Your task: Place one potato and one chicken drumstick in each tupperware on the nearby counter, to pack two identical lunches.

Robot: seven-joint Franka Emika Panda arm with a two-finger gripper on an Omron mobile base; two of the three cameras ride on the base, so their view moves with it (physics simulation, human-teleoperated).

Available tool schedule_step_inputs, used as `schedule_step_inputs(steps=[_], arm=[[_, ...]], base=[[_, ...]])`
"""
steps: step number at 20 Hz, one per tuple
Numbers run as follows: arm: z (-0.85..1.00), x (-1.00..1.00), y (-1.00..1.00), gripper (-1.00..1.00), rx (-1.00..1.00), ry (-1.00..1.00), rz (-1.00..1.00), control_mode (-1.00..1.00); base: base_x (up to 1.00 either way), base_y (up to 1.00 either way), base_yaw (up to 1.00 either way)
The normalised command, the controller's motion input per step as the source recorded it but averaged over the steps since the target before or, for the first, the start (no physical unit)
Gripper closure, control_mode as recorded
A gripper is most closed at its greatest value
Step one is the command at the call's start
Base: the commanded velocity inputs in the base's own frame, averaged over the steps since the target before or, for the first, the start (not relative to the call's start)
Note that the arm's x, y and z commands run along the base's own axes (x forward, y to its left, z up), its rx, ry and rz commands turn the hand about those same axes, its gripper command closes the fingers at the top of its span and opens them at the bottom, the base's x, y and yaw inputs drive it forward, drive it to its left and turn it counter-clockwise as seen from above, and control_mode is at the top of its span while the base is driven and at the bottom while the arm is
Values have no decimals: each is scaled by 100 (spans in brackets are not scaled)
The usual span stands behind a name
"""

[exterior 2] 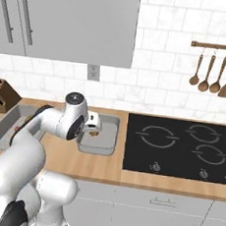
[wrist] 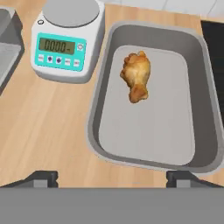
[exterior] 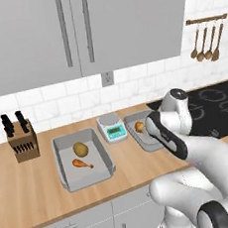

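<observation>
The gripper (wrist: 111,177) hangs open above the right tupperware (wrist: 205,92), its two dark fingertips (wrist: 41,177) spread wide and holding nothing. In the hand view that tupperware carries one drumstick (wrist: 136,75), lying alone on the grey floor toward the far end, apart from the walls. No potato lies in it.

The scale (exterior: 112,127) stands just beside this tupperware, between the two containers, near the back edge of the surface (exterior: 29,189). Its teal panel faces the front.

In the left base view the left tupperware (exterior: 68,180) sits nearer the surface's left end. It holds a potato (exterior: 80,149) and a second drumstick (exterior: 82,163), the potato toward the back wall and the drumstick just in front of it, close but whether touching I cannot tell.

A knife block (exterior: 22,138) stands toward the left end of the surface, close to the back wall. The cooktop (exterior 2: 180,147) lies just to the right of the right tupperware, and wooden spoons (exterior 2: 213,71) hang on a rail above it.
</observation>
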Motion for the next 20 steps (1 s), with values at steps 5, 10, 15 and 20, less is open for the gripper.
schedule_step_inputs(steps=[5,10,15,20], arm=[[15,-100,17,-100,-1,-50,0,-100],[71,-100,4,-100,0,-30,0,-100],[31,-85,11,-100,0,-8,0,-100],[-11,-20,4,-100,0,0,0,100]], base=[[0,0,0],[0,0,0],[0,0,0],[-80,17,0]])
